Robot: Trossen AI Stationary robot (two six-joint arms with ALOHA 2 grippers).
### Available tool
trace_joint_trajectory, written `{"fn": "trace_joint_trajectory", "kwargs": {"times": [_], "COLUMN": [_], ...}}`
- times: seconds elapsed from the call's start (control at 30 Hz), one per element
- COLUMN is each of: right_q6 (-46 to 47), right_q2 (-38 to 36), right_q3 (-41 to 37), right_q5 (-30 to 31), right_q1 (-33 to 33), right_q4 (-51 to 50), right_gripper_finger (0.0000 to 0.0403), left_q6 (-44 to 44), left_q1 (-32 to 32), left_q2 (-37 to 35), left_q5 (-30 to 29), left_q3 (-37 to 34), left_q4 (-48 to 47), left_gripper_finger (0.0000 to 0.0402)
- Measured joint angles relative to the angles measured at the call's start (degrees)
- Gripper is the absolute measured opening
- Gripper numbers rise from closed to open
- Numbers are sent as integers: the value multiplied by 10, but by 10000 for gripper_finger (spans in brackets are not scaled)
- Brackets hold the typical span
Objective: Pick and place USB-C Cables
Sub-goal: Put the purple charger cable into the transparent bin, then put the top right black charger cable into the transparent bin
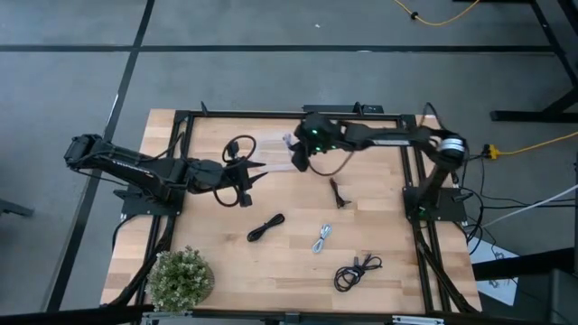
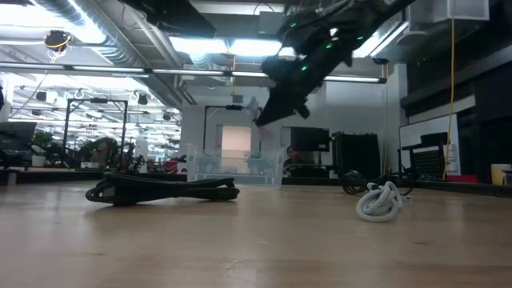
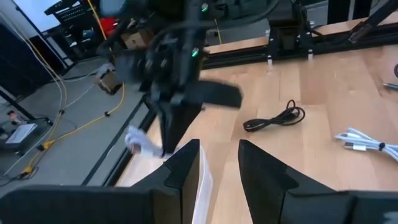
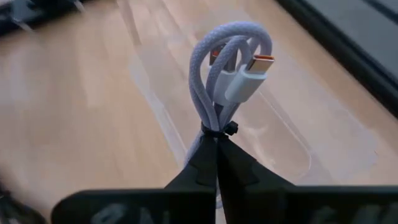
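My right gripper (image 4: 216, 146) is shut on a white braided USB-C cable bundle (image 4: 227, 68) and hovers over a clear plastic box (image 4: 280, 134) at the table's far middle (image 1: 271, 149). In the left wrist view the same bundle (image 3: 140, 142) hangs from the right gripper. My left gripper (image 3: 217, 162) is open at the box's left end, with the clear wall (image 3: 202, 177) in view. On the wood lie a black bundle (image 1: 265, 227), a second white bundle (image 1: 322, 237), a black bundle (image 1: 357, 270) and a small black one (image 1: 339, 193). My right gripper pinches the white bundle between its two fingers just below the black tie (image 4: 219, 132). The loops and the connector (image 4: 245, 78) stick out past the fingertips. The bundle is lifted clear, above the clear box. Whether my left gripper touches the box wall I cannot tell.
A potted plant (image 1: 181, 275) stands at the table's near left corner. Black frame rails (image 1: 411, 181) run along the table's sides. Bare wood (image 1: 226, 262) lies near the front between plant and cables. In the low view a black bundle (image 2: 160, 190) and a white one (image 2: 380, 200) lie ahead.
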Motion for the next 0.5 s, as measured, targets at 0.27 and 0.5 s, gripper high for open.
{"fn": "trace_joint_trajectory", "kwargs": {"times": [0.27,0.5], "right_q6": [-45,-62], "right_q2": [74,59], "right_q3": [131,201], "right_q5": [-40,-40], "right_q1": [-6,-5], "right_q4": [-105,-226], "right_gripper_finger": [66,81], "left_q6": [0,0], "left_q1": [0,0], "left_q2": [0,0], "left_q5": [-1,-1], "left_q3": [0,0], "left_q4": [0,-8], "left_gripper_finger": [105,105]}}
